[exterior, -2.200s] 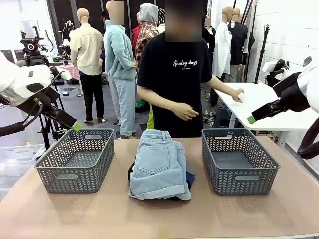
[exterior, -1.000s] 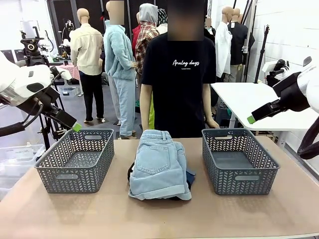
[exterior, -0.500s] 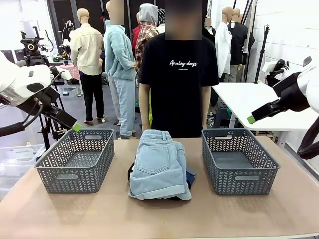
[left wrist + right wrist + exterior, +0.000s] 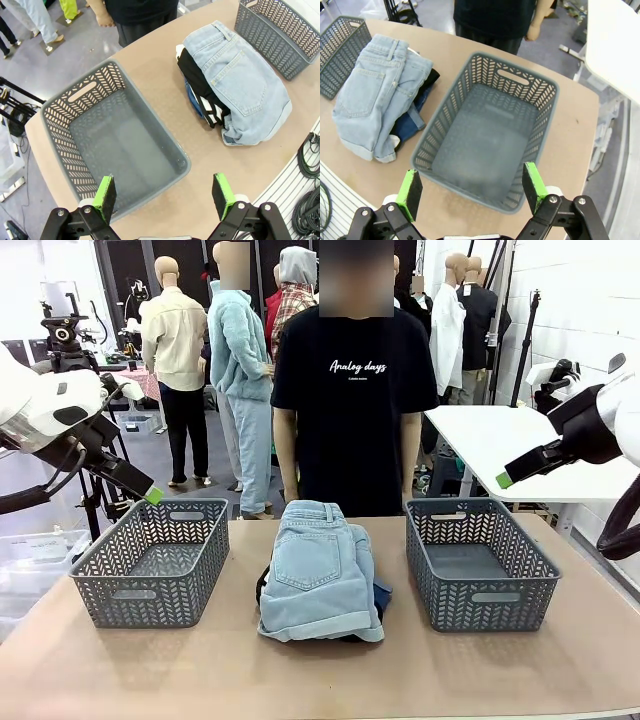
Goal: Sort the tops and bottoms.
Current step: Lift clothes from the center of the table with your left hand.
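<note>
Your left gripper [image 4: 164, 194] hangs in the air above the left basket [image 4: 135, 607], which stands on the left part of the table [image 4: 320, 675]. Its jaws are spread wide and hold nothing. Your right gripper [image 4: 472, 187] hangs above the right basket [image 4: 495, 608], on the right part of the table. Its jaws are also wide apart, with nothing between the green pads.

All four garments lie in one stack at the middle of the table, between the two baskets and touching neither. It sits closer to the far edge than to yours.

- **Top of the stack:** the light blue denim shorts [image 4: 320, 575], waistband toward the far edge and folded hems toward you.
- **Under the shorts:** in the left wrist view the black top [image 4: 192, 75] pokes out along the side facing the left basket, with the white top [image 4: 213, 113] and its black edging just beside it.
- **Lower in the stack:** the darker denim piece [image 4: 382, 596] peeks out on the side facing the right basket.

You cannot tell the exact order of the lower layers.

A person [image 4: 355, 390] stands at the far edge behind the stack, arms hanging down, hands off the table.
</note>
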Available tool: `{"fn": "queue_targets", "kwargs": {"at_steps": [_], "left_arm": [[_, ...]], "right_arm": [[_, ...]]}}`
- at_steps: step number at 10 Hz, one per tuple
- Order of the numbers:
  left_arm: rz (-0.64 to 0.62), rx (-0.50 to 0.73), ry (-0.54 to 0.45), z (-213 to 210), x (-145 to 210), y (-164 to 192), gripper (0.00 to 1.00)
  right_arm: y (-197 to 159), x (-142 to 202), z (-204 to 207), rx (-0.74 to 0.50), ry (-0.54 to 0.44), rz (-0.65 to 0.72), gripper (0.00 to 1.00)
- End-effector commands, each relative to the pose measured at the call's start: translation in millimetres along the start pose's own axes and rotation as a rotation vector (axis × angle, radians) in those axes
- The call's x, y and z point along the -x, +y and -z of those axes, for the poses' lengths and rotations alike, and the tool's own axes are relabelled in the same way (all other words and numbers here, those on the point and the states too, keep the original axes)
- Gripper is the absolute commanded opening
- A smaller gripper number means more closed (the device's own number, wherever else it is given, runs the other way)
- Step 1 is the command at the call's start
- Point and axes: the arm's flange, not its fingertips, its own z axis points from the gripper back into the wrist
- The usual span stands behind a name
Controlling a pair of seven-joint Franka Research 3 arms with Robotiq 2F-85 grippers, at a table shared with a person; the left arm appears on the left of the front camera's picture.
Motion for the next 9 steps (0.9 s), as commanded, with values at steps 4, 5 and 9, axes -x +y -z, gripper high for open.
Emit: {"fn": "queue_targets", "kwargs": {"at_steps": [4, 5, 9], "left_arm": [[0.052, -0.142, -0.037, 11.3, -21.9, -32.9, 1.0], [0.08, -0.189, -0.03, 31.8, -37.3, -58.1, 1.0], [-0.107, -0.192, 0.18, 112.2, -61.2, -121.1, 1.0]], "right_arm": [[1.7, -0.1, 0.8, -0.005, 0.003, 0.015, 1.0], [1.7, -0.1, 0.8, -0.005, 0.003, 0.015, 1.0], [1.7, -0.1, 0.8, -0.005, 0.003, 0.015, 1.0]]}}
